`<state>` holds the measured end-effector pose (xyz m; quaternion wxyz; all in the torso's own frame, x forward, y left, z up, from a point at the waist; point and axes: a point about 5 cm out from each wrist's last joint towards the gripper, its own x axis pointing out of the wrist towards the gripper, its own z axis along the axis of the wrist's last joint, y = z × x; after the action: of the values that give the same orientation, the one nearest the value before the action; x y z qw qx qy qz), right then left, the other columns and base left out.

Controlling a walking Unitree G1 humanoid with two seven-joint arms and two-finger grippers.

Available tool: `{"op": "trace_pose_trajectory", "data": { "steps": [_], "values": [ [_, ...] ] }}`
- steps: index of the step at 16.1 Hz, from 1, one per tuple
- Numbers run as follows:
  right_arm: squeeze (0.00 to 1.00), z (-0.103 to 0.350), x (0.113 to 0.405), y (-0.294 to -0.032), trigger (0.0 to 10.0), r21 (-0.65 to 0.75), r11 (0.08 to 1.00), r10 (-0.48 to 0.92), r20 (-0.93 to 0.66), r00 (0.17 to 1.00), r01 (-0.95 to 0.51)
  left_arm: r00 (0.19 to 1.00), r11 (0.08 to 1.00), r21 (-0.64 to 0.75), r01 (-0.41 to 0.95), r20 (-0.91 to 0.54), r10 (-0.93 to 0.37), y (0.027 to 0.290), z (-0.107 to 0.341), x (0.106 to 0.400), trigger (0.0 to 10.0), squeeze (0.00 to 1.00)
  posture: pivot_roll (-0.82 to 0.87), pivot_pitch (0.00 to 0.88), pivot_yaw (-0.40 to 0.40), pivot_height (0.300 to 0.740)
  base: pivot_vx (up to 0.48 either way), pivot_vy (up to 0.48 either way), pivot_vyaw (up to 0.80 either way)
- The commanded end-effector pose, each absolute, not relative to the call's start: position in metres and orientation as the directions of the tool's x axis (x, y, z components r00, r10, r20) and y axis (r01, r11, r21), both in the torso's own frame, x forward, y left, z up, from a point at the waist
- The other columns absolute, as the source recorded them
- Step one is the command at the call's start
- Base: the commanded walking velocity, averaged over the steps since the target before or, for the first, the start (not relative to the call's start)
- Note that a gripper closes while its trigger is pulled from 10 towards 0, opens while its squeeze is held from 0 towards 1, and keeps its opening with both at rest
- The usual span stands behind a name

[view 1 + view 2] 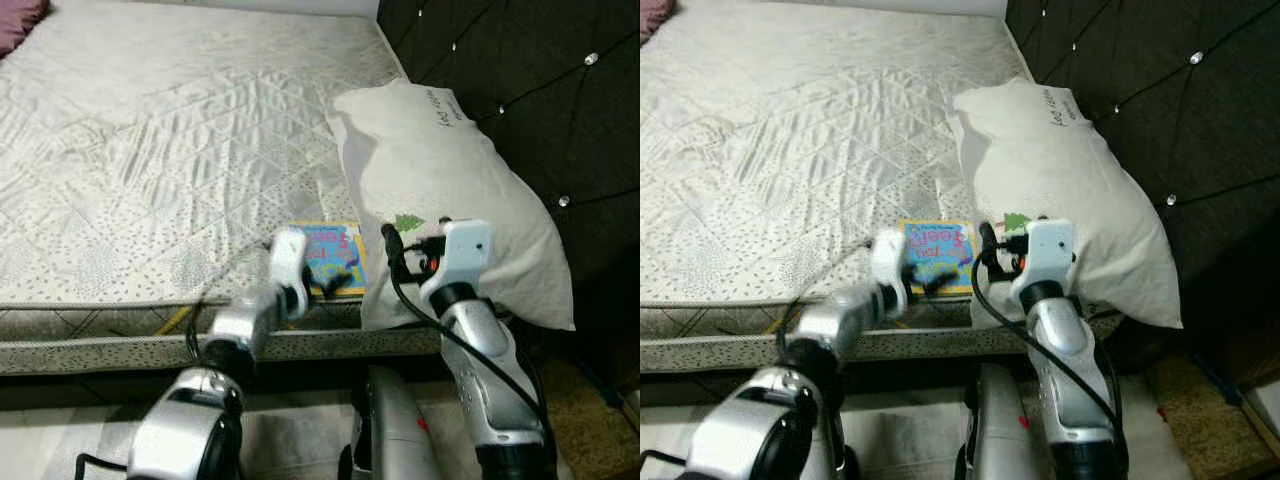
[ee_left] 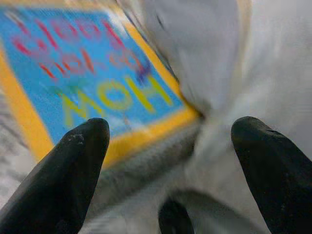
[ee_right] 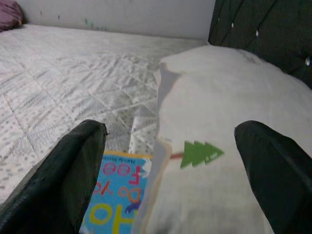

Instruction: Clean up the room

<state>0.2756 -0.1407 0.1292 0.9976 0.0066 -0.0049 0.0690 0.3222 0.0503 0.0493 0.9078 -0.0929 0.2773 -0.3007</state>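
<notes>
A bed (image 1: 150, 150) with a pale quilted mattress cover takes up most of the scene, and a dark tufted headboard (image 1: 530, 90) with small shiny studs rises along its right side. A white pillow (image 1: 440, 190) leans against the headboard near the bed's front edge; it carries a small green tree mark (image 3: 200, 153) and some handwriting near its top. A bit of purple cloth (image 1: 20, 20) lies at the far left corner of the bed.

A book (image 1: 328, 255) with a blue cover, yellow border and coloured letters lies flat on the mattress at the front edge, just beside the pillow, its right side tucked against or slightly under the pillow's edge.

The left claw (image 2: 170, 141) is at the book's left edge, its two black fingers (image 2: 73, 170) spread wide and gripping nothing. The right claw (image 3: 170, 146) is held at the pillow's lower front, above the book's right edge, fingers (image 3: 68, 170) also spread apart and empty. Both silver arms reach forward from the bed's front edge, a black cable (image 1: 420, 310) looping along the right one.
</notes>
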Motion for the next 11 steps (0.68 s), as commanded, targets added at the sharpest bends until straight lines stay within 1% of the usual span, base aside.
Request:
{"op": "trace_pose_trajectory", "data": {
  "steps": [1, 2, 4, 6, 7, 11],
  "values": [
    [0.0, 0.132, 0.272, -0.146, 10.0, 0.001, 0.993, 0.116, 0.016, 0.993, -0.116, 0.6, 0.767, -0.342, 0.543, -0.482, -0.639, 0.041, 0.042, 0.313, 10.0, 0.0, -0.11, 0.022, -0.068, 0.566, 0.0, 0.0, 0.0],
    [0.0, 0.132, 0.27, -0.147, 10.0, -0.001, 0.993, 0.115, 0.013, 0.993, -0.115, 0.581, 0.763, -0.344, 0.548, -0.5, -0.642, 0.038, 0.038, 0.309, 10.0, 0.0, -0.11, 0.024, -0.068, 0.566, 0.0, 0.0, 0.0],
    [0.0, 0.132, 0.269, -0.149, 10.0, -0.005, 0.994, 0.112, 0.012, 0.994, -0.112, 0.573, 0.783, -0.367, 0.503, -0.537, -0.619, 0.036, 0.029, 0.304, 10.0, 0.0, -0.12, 0.027, -0.07, 0.566, 0.0, 0.0, 0.0],
    [0.0, 0.133, 0.269, -0.151, 10.0, -0.009, 0.994, 0.11, 0.012, 0.994, -0.11, 0.591, 0.818, -0.385, 0.428, -0.566, -0.575, 0.041, 0.023, 0.303, 10.0, 0.0, -0.12, 0.028, -0.074, 0.566, 0.0, 0.0, 0.0],
    [0.0, 0.133, 0.269, -0.151, 10.0, -0.01, 0.994, 0.11, 0.012, 0.994, -0.11, 0.596, 0.823, -0.386, 0.417, -0.567, -0.569, 0.042, 0.023, 0.304, 10.0, 0.0, -0.12, 0.028, -0.075, 0.566, 0.0, 0.0, 0.0],
    [0.0, 0.134, 0.27, -0.151, 10.0, -0.015, 0.994, 0.113, 0.012, 0.994, -0.112, 0.644, 0.865, -0.357, 0.353, -0.578, -0.501, 0.063, 0.024, 0.312, 10.0, 0.0, -0.13, 0.025, -0.076, 0.566, 0.0, 0.0, 0.0]
  ]
}}
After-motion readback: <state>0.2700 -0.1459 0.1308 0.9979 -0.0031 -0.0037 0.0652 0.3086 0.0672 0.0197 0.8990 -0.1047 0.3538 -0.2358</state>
